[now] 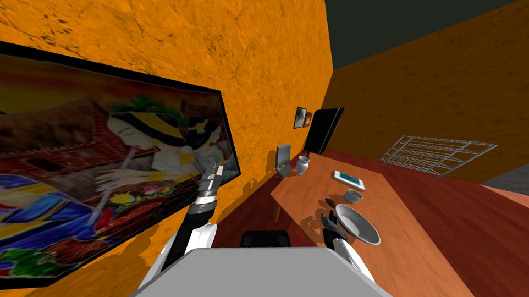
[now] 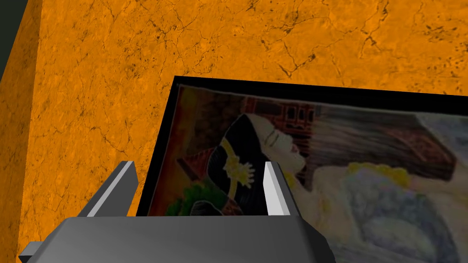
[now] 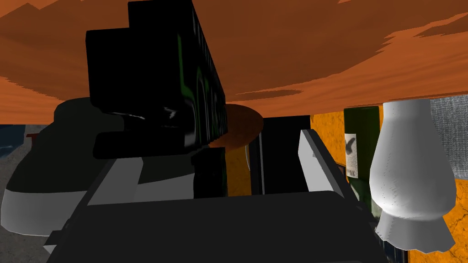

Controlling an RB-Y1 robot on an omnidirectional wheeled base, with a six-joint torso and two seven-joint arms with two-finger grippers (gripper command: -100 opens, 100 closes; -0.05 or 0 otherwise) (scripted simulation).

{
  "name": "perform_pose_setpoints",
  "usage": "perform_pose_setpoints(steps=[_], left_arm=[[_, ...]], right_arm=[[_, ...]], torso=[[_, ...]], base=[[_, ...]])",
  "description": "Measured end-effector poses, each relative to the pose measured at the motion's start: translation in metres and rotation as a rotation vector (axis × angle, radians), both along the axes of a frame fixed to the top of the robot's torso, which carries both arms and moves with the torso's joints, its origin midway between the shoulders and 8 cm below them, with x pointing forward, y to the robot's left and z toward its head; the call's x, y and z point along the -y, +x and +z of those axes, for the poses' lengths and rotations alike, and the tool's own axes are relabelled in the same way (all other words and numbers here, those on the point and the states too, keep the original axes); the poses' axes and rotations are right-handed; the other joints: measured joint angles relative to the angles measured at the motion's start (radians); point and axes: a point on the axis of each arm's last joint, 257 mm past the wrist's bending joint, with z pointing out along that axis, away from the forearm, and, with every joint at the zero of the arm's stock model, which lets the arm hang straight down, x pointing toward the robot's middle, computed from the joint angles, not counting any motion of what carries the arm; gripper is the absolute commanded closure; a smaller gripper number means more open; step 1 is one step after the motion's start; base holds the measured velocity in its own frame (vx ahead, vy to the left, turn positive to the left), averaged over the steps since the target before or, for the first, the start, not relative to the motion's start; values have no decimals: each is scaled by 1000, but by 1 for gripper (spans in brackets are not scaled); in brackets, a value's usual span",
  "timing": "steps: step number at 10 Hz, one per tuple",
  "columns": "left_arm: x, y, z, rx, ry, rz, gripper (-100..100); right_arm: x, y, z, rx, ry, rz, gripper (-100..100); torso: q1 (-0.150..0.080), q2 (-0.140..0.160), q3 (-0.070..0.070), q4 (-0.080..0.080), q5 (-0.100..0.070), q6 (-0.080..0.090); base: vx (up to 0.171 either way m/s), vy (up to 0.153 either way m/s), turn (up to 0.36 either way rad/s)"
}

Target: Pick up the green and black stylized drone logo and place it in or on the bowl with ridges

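Note:
The drone logo [image 3: 155, 91] is a black block with green markings, standing on the orange-brown table [image 1: 393, 227]. My right gripper [image 3: 215, 150] is open around it; the logo sits between the fingers, close to one and well apart from the other finger [image 3: 315, 160]. In the head view the right gripper [image 1: 329, 219] is low over the table, just left of a wide grey bowl [image 1: 358, 224]. The same bowl [image 3: 32, 205] shows beside the gripper in the right wrist view. My left gripper [image 1: 215, 169] is raised in front of the wall painting, open [image 2: 201, 171] and empty.
Behind the wide bowl stand a smaller grey bowl [image 1: 353, 196], a flat tablet [image 1: 348, 179], a white vase [image 1: 303, 165] and a dark green bottle [image 3: 361, 141]. A grey chair [image 1: 265, 238] is by the wall, near the table's far left end. A wire rack [image 1: 434, 152] lies by the far wall.

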Motion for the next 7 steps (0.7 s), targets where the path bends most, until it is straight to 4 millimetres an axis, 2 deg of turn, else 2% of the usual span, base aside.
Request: perform_pose_setpoints(steps=[4, 5, 6, 7], left_arm=[[0, 0, 0, 0, 0, 0, 0], [0, 0, 0, 0, 0, 0, 0], [0, 0, 0, 0, 0, 0, 0], [0, 0, 0, 0, 0, 0, 0]], right_arm=[[1, -1, 0, -6, -7, 5, 100], [1, 0, 1, -4, -6, 5, 0], [1, 0, 1, -4, -6, 6, 100], [7, -1, 2, 1, -4, -6, 100]], torso=[[-1, 2, 2, 2, -2, 1], [-1, 2, 1, 1, -2, 1], [-1, 1, 1, 1, -2, 1], [1, 2, 2, 1, -2, 1]], base=[[-1, 0, 4], [0, 0, 0], [-32, 48, 117], [-56, 65, 127]])
